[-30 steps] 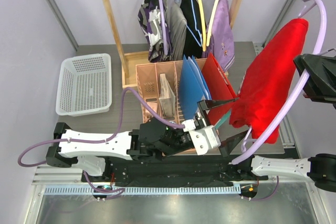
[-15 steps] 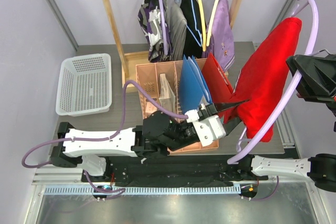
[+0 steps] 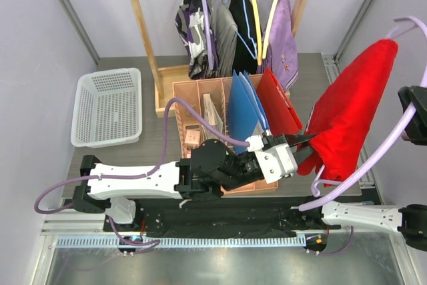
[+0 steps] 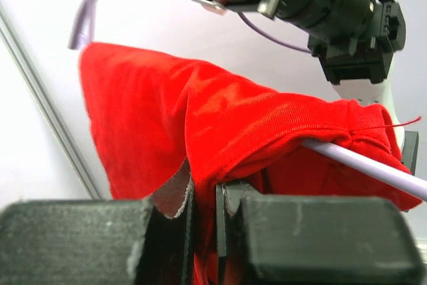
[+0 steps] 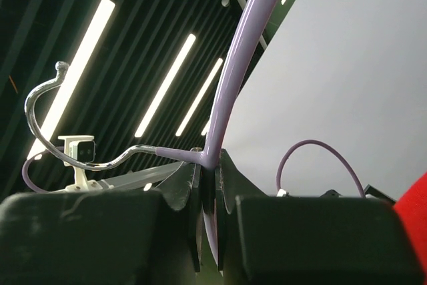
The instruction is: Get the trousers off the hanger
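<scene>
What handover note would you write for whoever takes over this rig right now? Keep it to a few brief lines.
Left end effector: shut on a fold of the trousers.
Right end effector: shut on the hanger, holding it aloft on the right.
Trousers: draped over the hanger's arm, hanging in the air.
Done: both grasps are made.
Left: pull the trousers off the hanger; they are not yet free of it.

Between the left jaws, the trousers (image 4: 220,125) were matt red cloth, finely ribbed. Between the right jaws, the hanger (image 5: 241,51) was smooth glossy plastic with a shiny metal hook (image 5: 167,151).
</scene>
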Tool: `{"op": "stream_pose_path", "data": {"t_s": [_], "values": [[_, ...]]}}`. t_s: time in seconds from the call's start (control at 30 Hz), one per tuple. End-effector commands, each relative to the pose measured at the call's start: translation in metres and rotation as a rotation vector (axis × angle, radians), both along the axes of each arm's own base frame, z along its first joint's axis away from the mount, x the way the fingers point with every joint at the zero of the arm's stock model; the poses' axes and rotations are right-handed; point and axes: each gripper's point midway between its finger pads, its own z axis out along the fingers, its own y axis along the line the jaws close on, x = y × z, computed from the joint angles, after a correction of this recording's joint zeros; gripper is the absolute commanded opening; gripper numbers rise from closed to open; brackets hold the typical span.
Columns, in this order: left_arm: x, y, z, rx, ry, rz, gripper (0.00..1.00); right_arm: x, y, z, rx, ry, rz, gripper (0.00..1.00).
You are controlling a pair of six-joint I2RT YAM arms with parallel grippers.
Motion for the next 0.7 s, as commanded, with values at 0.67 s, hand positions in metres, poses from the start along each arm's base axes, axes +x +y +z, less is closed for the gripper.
{"op": "stream_pose_path", "data": {"t_s": [0.67], "values": [[0.012,0.059,0.104,-0.258,-0.043,0.070,0.00,-0.044,-0.100,-0.039,0.113,-0.015,0.034,0.01]]}}
